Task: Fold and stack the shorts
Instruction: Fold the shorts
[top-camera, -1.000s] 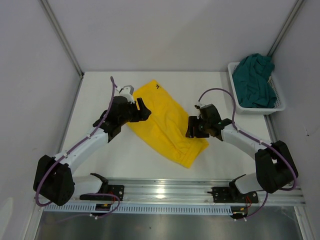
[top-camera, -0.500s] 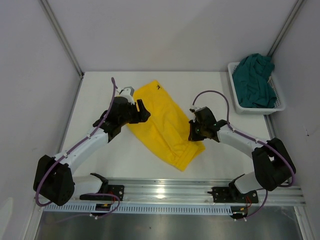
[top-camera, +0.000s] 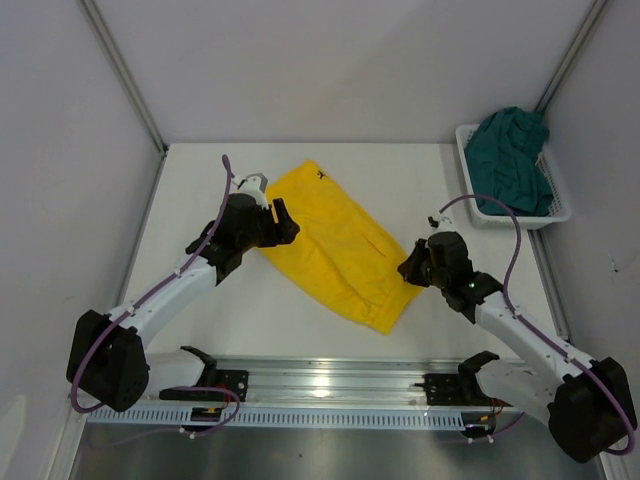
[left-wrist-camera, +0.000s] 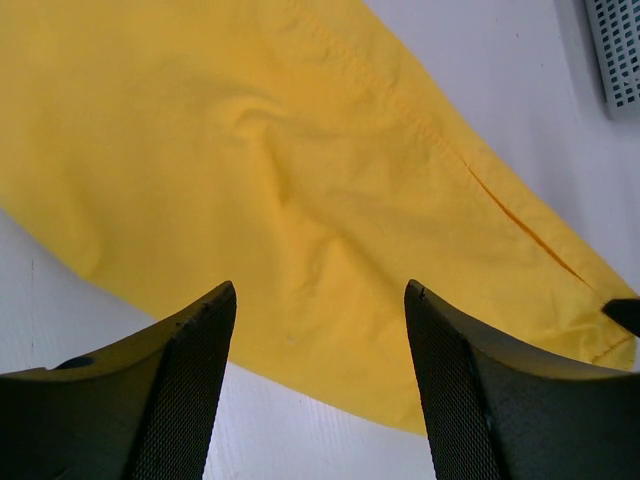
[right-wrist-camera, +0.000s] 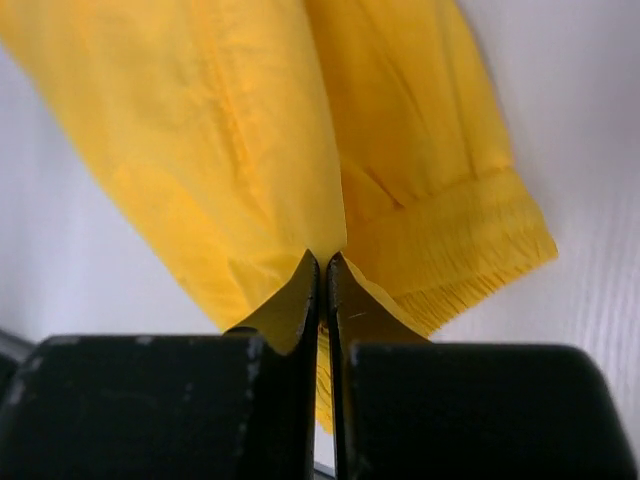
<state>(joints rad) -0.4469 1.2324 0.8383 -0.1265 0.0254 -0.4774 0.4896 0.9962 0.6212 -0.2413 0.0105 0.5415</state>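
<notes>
The yellow shorts (top-camera: 335, 240) lie spread diagonally on the white table, a small dark logo near their far end. My right gripper (top-camera: 412, 268) is at their right hem; in the right wrist view its jaws (right-wrist-camera: 322, 260) are shut on a pinch of the yellow shorts (right-wrist-camera: 230, 150). My left gripper (top-camera: 285, 222) hovers open over the shorts' left edge, with yellow shorts (left-wrist-camera: 300, 170) below and between its fingers (left-wrist-camera: 190, 370) but not held. The dark teal shorts (top-camera: 510, 160) sit crumpled in the basket at the far right.
A white mesh basket (top-camera: 515, 220) stands at the table's far right corner; its corner (left-wrist-camera: 615, 50) shows in the left wrist view. Grey walls enclose the table on three sides. The metal rail (top-camera: 330, 385) with the arm bases runs along the near edge.
My right gripper has shut on the yellow shorts' right hem and drawn back to the right, tugging that end with it. The left arm has stayed put.
</notes>
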